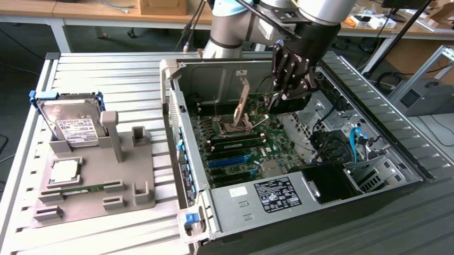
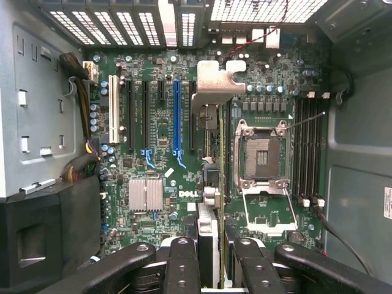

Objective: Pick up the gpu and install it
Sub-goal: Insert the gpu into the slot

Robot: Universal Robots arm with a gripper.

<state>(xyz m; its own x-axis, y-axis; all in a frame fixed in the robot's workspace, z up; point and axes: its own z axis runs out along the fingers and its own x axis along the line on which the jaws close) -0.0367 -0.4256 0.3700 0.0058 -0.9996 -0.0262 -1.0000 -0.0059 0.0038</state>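
In the wrist view the gpu [image 2: 214, 86] showed edge-on only, so both board faces were hidden, & the gripper [image 2: 215, 248] clamping it was cut off by the pic's edge, as was a white sticker [image 2: 388, 203]. In the exterior view part of the card sat behind the gripper, & whether its lower edge touched the motherboard [image 1: 241, 154] couldn't be told. The arm [image 1: 234, 21] ran out of frame, & the hard drive [image 1: 71, 125] label print was too small to read.

The gpu [image 1: 243, 103] stands on edge inside the case [image 1: 172, 101], over the motherboard [image 2: 159, 125]. A hard drive [image 1: 71, 125] stands outside it.
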